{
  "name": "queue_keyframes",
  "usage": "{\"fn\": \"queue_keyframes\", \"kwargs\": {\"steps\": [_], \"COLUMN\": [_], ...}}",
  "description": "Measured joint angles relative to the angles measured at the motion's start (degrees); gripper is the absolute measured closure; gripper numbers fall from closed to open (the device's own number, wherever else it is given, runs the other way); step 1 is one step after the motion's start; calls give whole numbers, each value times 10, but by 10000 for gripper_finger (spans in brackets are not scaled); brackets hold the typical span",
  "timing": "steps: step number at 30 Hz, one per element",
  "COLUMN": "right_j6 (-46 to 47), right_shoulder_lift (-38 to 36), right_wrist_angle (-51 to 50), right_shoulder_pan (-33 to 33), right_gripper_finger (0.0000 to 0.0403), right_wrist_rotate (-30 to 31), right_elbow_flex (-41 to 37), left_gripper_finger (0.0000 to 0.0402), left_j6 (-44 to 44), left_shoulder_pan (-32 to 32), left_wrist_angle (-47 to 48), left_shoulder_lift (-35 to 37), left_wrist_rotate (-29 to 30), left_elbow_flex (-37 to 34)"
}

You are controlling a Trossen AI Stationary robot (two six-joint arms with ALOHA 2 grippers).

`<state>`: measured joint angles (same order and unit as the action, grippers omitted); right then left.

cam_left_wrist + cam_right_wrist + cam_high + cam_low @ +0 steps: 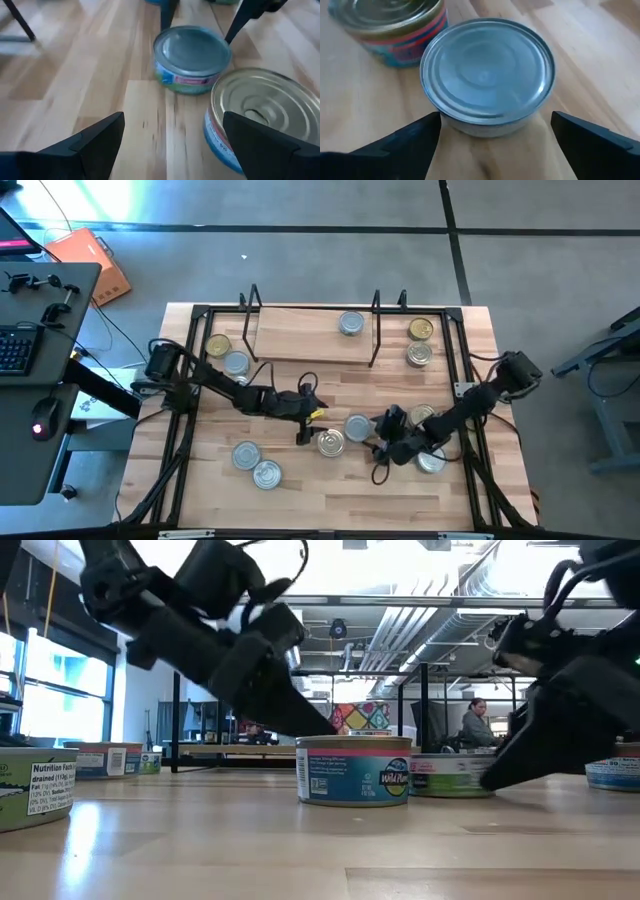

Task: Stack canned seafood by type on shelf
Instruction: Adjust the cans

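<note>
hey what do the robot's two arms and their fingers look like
Both arms are dark, near-black jointed links with black cables looping alongside. The left gripper carries a small yellow marking near the wrist. The right gripper looks all black. In the wrist views each has two dark, flat, wedge-shaped fingers.

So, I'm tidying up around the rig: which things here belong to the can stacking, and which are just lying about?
Job:
- cans, silver and gold tops, on table and shelf
- shelf
- left gripper, right gripper, both open by the middle cans

Lying about:
- orange box on floor
- keyboard and mouse on side desk
</note>
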<state>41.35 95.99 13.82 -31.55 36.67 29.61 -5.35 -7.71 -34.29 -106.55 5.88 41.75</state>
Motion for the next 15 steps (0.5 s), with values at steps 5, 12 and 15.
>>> {"fn": "queue_keyframes", "kwargs": {"steps": [5,12,15], "right_j6": [-96,-201,-235], "right_shoulder_lift": [33,58,66], "right_wrist_angle": [69,150,181], "right_shoulder_pan": [45,110,141], "right_gripper_finger": [29,29,29], "right_wrist_rotate": [-4,-20,-60], "right_elbow_flex": [0,0,0], "left_gripper_finger": [67,67,67], "left_j6": [-2,54,76], "left_shoulder_pan": [20,25,25], "left_wrist_angle": [-29,-10,10], "left_shoulder_lift": [-24,-12,-2], "left_wrist_rotate": [-29,-28,-10], "left_elbow_flex": [1,0,-8]}}
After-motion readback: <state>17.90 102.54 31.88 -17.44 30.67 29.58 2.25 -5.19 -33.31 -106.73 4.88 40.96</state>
